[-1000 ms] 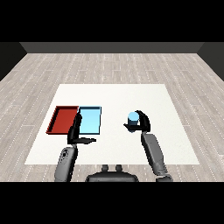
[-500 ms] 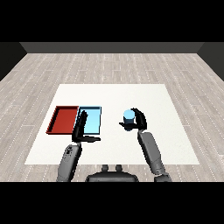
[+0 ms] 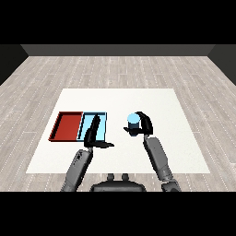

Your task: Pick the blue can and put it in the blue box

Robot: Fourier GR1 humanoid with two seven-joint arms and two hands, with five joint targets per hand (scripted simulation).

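Observation:
The blue can (image 3: 133,120) stands upright in my right hand (image 3: 144,125), whose fingers and thumb curl round it, right of the trays at the table's middle. The light blue tray (image 3: 102,120) lies left of the can with the red tray (image 3: 67,126) beside it further left. My left hand (image 3: 92,134) reaches over the near part of the light blue tray, fingers straight and thumb stretched out to the right, holding nothing.
The white table (image 3: 166,106) extends beyond the trays on all sides, with a grey wooden floor (image 3: 115,69) around it. Both grey forearms come in from the lower edge.
My right hand has carried the blue can a little to the left, toward the trays. The left hand has moved to the right across the light blue tray.

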